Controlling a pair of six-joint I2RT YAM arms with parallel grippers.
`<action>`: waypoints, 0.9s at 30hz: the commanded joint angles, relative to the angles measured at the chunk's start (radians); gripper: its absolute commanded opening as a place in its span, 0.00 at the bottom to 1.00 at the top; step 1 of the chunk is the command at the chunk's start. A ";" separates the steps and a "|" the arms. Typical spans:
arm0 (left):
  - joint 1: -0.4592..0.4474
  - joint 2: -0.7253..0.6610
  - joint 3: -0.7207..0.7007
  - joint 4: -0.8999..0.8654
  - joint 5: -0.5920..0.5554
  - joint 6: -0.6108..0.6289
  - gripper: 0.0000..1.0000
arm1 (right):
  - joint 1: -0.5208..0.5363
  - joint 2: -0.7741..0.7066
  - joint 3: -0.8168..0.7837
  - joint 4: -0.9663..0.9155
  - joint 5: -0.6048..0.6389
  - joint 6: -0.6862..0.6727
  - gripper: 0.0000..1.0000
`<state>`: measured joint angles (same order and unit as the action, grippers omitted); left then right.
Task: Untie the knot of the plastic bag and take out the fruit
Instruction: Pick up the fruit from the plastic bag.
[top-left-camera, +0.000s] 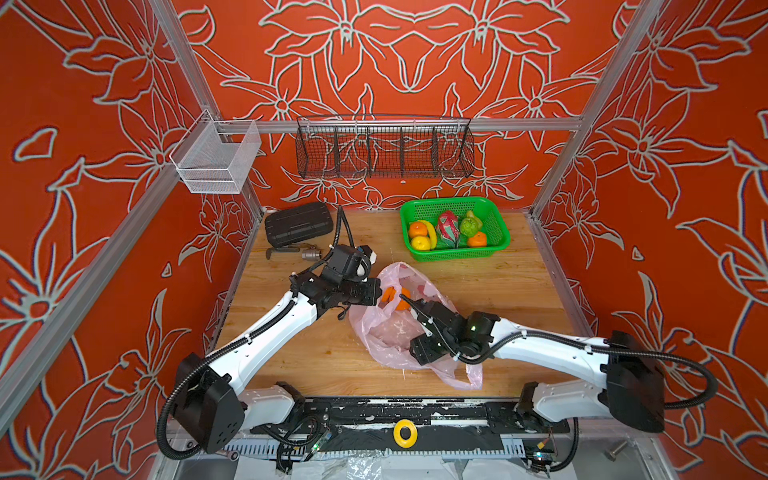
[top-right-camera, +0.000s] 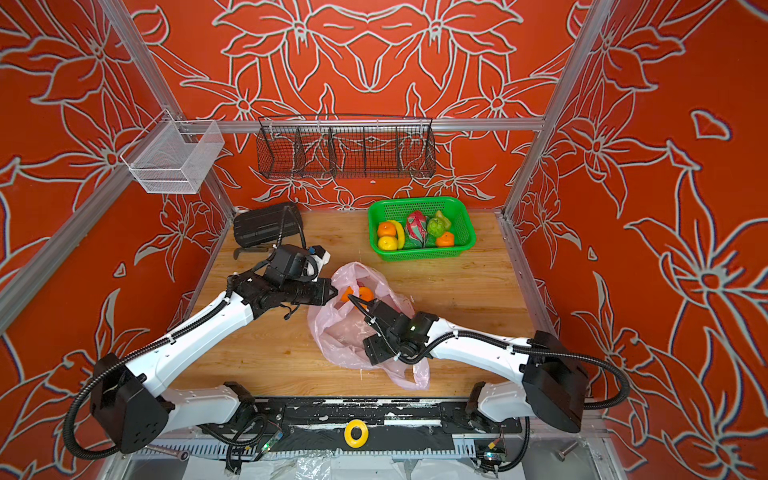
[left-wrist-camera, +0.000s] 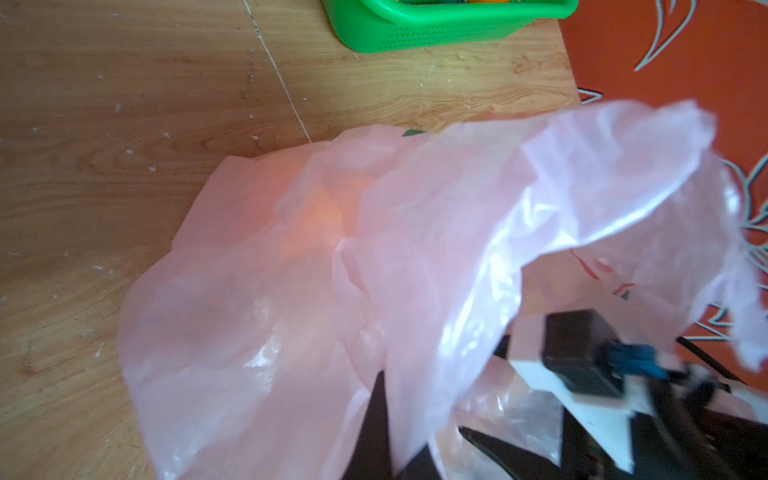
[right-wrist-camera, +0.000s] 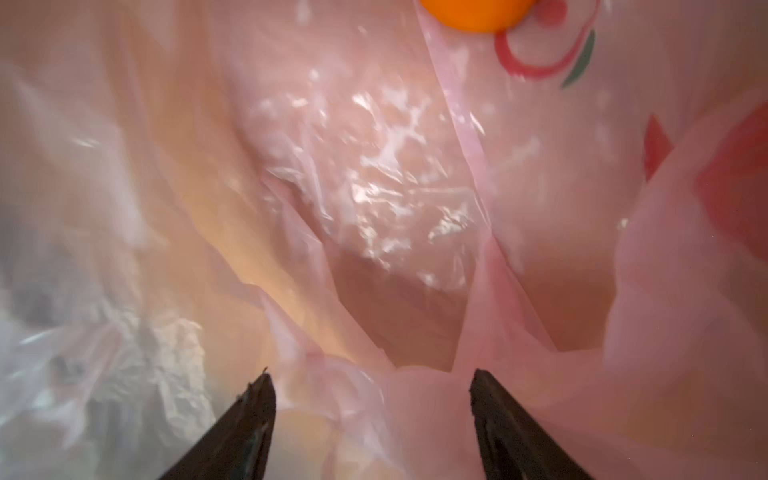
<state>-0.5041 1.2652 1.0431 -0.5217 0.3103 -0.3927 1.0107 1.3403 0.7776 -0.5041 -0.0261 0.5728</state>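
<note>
The left end effector (top-left-camera: 379, 292) pinches the raised rim of the translucent pale pink plastic bag (top-left-camera: 384, 336) on the wooden table (top-left-camera: 498, 299). The right end effector (right-wrist-camera: 374, 415), jaws apart, is inside it near a round orange (right-wrist-camera: 478, 14). There is open wood to the right.

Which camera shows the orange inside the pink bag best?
Both top views: the orange sits exposed in the plastic bag's mouth. The right wrist view cuts it off at the edge; the left wrist view shows only a glow through film.

Orange (right-wrist-camera: 478, 14) partly beyond frame edge
</note>
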 joint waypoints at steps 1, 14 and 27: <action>0.005 -0.012 -0.046 0.048 0.074 -0.030 0.00 | 0.008 0.004 -0.047 0.005 0.046 0.063 0.76; 0.004 -0.073 -0.087 0.071 0.090 -0.089 0.00 | 0.008 -0.051 0.043 0.102 0.149 0.079 0.82; 0.003 -0.104 -0.073 0.061 0.002 -0.141 0.00 | -0.030 0.211 0.081 0.525 0.316 0.085 0.85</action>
<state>-0.5037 1.1881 0.9501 -0.4622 0.3462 -0.5102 0.9894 1.5101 0.8433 -0.0872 0.2119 0.6552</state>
